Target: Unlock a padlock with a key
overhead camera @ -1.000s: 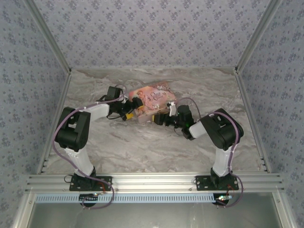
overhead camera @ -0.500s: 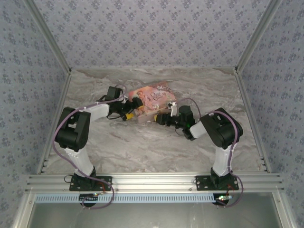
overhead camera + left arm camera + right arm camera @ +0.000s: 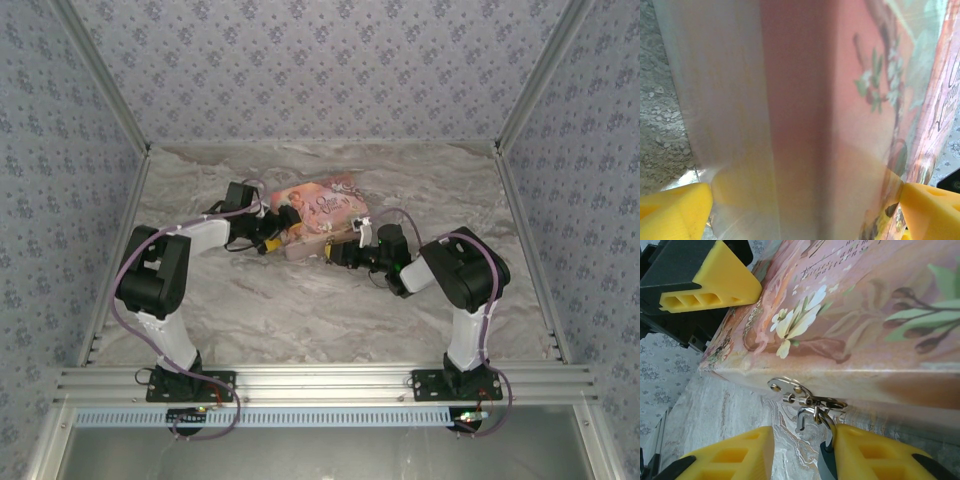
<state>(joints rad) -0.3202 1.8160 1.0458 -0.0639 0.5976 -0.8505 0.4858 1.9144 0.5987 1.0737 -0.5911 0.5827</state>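
Padlock [image 3: 816,422] hangs by its silvery shackle from the small metal hasp [image 3: 790,388] on the front edge of the pink box [image 3: 880,305], its long axis pointing down toward the table [image 3: 715,405]. Its bluish body dips between the yellow fingers of the right hand [image 3: 804,452], close against one of them. That hand is partly open and seems to clamp nothing; whether it carries a key I cannot tell. It is the nearer hand, with the lock straight ahead of it. The left hand [image 3: 805,205] grips the box across its width, likely steadying it.
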